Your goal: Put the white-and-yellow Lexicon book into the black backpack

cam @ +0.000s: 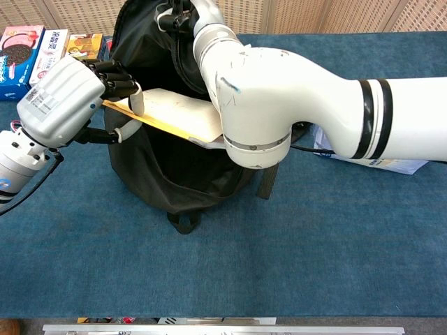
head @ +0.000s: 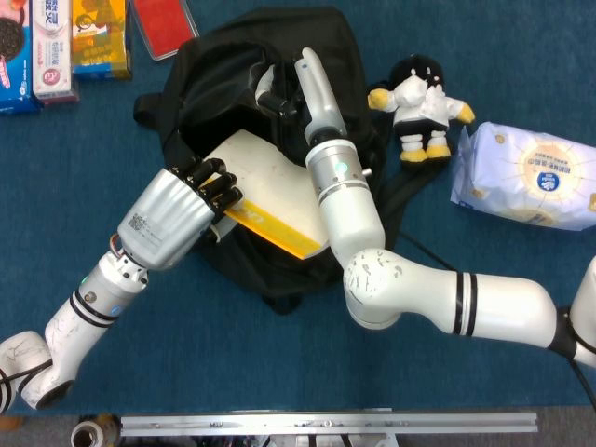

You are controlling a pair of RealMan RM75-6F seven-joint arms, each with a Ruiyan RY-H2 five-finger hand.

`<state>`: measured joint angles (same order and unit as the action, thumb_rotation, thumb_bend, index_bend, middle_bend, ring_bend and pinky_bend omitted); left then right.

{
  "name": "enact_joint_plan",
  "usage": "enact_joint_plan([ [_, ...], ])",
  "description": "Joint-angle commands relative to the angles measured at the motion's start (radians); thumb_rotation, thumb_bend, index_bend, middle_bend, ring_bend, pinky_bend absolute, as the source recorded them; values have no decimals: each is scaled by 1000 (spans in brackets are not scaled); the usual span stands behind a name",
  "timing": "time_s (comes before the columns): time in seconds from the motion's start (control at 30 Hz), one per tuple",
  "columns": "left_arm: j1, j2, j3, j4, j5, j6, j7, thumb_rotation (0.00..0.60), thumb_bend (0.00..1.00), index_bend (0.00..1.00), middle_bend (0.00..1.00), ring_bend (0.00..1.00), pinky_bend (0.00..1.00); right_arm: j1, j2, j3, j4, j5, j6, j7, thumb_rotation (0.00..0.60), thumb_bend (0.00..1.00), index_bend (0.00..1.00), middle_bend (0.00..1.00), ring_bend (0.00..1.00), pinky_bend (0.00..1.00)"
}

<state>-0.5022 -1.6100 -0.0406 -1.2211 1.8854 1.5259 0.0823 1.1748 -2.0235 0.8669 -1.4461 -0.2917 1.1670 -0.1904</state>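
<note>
The Lexicon book [head: 265, 191] is judged stiff, flat and fairly light, best gripped along one edge. A white cover with a yellow band is seen, tilted over the open mouth of the black backpack [head: 223, 84]. Its left edge is clasped by the left hand [head: 182, 209]. The right hand [head: 270, 88], at the bag's far rim, appears to grasp the fabric, though this cannot be told for certain.

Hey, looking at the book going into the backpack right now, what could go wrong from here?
1. The left hand grips the book only at one corner, so it may slip or twist as it tilts.
2. The book is tilted over the black backpack opening, so its far edge could catch on the fabric rather than slide in.
3. The right hand holds the bag's upper rim; if that grip slips, the opening may collapse.
</note>
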Motion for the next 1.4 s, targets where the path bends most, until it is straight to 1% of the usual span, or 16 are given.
enact_joint_plan([
  [0.03,12,-15,1,9,-24,-9,41,600,341,713,562,408,502,1,1,0,-1,4,0,3,600,984,758,703,711,979],
  [0.27,43,-33,1,-40,-107,-57,130,600,340,712,567,408,503,5,6,-4,-7,11,7,10,600,984,758,703,711,979],
  [0.53,80,-50,-16,-130,-192,-80,260,600,340,710,567,408,507,11,9,-3,-12,18,15,19,600,983,758,703,711,979],
  [0.77,94,-68,-37,-192,-246,-93,354,600,340,710,566,408,509,18,7,-1,-7,23,21,27,600,984,758,703,711,979],
  [0.93,95,-88,-33,-211,-236,-87,406,600,340,712,565,407,509,21,6,-2,-3,25,23,30,600,984,758,703,711,979],
  [1.07,84,-104,-31,-219,-215,-88,417,600,340,714,566,407,509,25,4,-1,5,29,22,32,600,984,759,703,711,979],
  [1.23,74,-132,-23,-185,-188,-88,425,600,340,714,566,407,509,26,6,0,1,35,22,33,600,981,758,703,711,979],
  [1.4,62,-163,-39,-133,-185,-83,416,600,340,714,566,407,509,27,7,0,0,39,25,33,600,978,758,703,711,979],
])
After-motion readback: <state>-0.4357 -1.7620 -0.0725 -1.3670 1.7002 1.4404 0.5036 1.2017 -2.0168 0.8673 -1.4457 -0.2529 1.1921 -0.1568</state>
